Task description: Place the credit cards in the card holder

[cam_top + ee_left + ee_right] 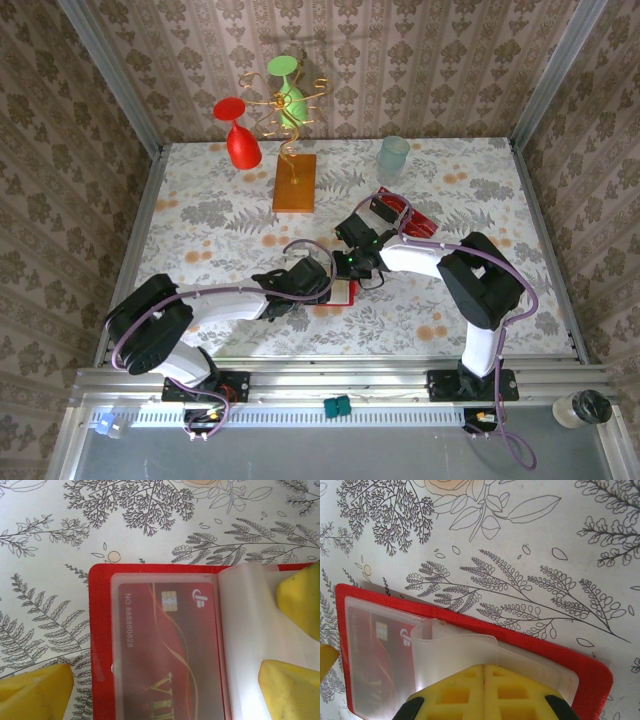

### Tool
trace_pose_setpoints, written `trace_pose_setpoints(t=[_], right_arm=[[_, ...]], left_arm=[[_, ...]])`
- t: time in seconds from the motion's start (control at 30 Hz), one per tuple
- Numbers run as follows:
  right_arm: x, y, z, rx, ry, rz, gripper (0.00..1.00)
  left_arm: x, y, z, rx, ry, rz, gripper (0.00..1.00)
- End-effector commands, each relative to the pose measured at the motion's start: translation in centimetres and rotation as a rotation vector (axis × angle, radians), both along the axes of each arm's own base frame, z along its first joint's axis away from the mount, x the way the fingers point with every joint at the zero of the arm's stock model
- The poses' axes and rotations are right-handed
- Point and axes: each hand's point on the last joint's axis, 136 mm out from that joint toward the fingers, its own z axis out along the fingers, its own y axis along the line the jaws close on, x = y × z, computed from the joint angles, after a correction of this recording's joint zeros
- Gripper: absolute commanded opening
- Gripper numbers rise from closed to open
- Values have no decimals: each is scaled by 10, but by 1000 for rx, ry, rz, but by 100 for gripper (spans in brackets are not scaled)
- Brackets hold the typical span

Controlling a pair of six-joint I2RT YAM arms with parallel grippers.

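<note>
As we look down, card holder (100,645): matte red, round-cornered, lying open and flat on the fern-printed counter (200,210), with frosted plastic sleeves inside.
Credit card (170,650): glossy red, gold chip and lettering, inside one sleeve.
Around: orange block (294,182) and pale cup (393,155) at the back; red cards (418,218) partly under the right arm.
Left hand (160,695): open, yellow fingers straddling the holder.
Right hand (485,680): fingers closed together over a lifted sleeve; we cannot tell whether it is pinched.
</note>
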Motion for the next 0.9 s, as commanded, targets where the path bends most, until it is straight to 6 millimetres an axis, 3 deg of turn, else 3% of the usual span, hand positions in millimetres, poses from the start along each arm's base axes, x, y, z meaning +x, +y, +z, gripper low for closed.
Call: trace_pose_setpoints(t=[0.0, 0.2, 0.37, 0.6, 0.77, 0.87], right_arm=[[-9, -3, -15, -15, 52, 3, 0], [-11, -5, -18, -18, 60, -4, 0], [-12, -4, -18, -10, 62, -6, 0], [-12, -3, -17, 10, 66, -9, 0], [-5, -4, -4, 42, 47, -23, 0], [0, -10, 7, 57, 23, -45, 9]], left_arm=[[-4, -4, -6, 7, 2, -34, 96], [-6, -8, -4, -14, -15, -43, 96], [-10, -7, -14, 9, 9, -46, 96], [-17, 7, -29, 63, 41, -12, 94], [-19, 17, -30, 67, 36, 19, 86], [-20, 19, -28, 61, 29, 28, 84]])
